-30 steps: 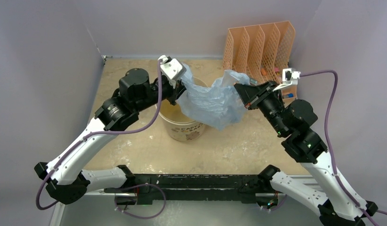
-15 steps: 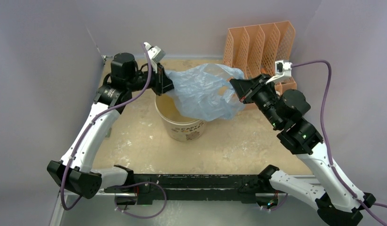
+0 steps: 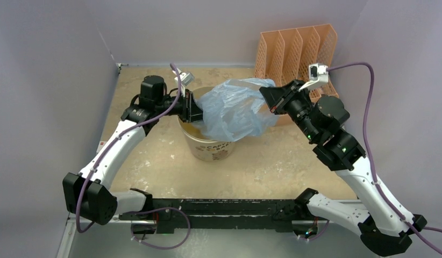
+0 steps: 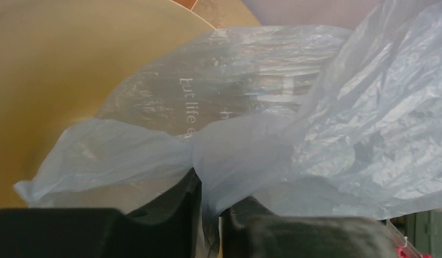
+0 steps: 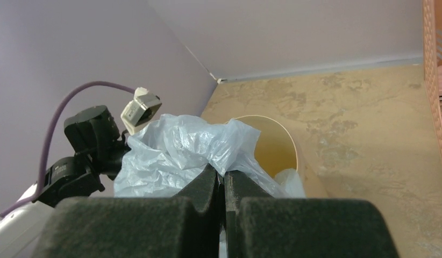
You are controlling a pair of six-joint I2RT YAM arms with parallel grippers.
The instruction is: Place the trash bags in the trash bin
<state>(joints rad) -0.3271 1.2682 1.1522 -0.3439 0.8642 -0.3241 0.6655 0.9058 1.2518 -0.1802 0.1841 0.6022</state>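
Observation:
The pale-blue translucent trash bag (image 3: 235, 107) hangs stretched between my two grippers over the cream trash bin (image 3: 211, 145). Its lower part dips into the bin's mouth. My left gripper (image 3: 196, 109) is shut on the bag's left edge at the bin's left rim. In the left wrist view the bag (image 4: 315, 123) bunches between the fingers (image 4: 170, 215), with the bin wall (image 4: 57, 70) behind. My right gripper (image 3: 268, 99) is shut on the bag's right edge, above and right of the bin. In the right wrist view the bag (image 5: 176, 156) is pinched there, over the bin (image 5: 275, 145).
An orange mesh file organizer (image 3: 297, 51) stands at the back right, just behind my right gripper. Walls close the table on the left, back and right. The tabletop (image 3: 154, 166) is beige and mottled.
My left gripper has dropped to the bin's left rim. My right gripper has shifted slightly left. The bag has bunched up and sunk lower into the bin.

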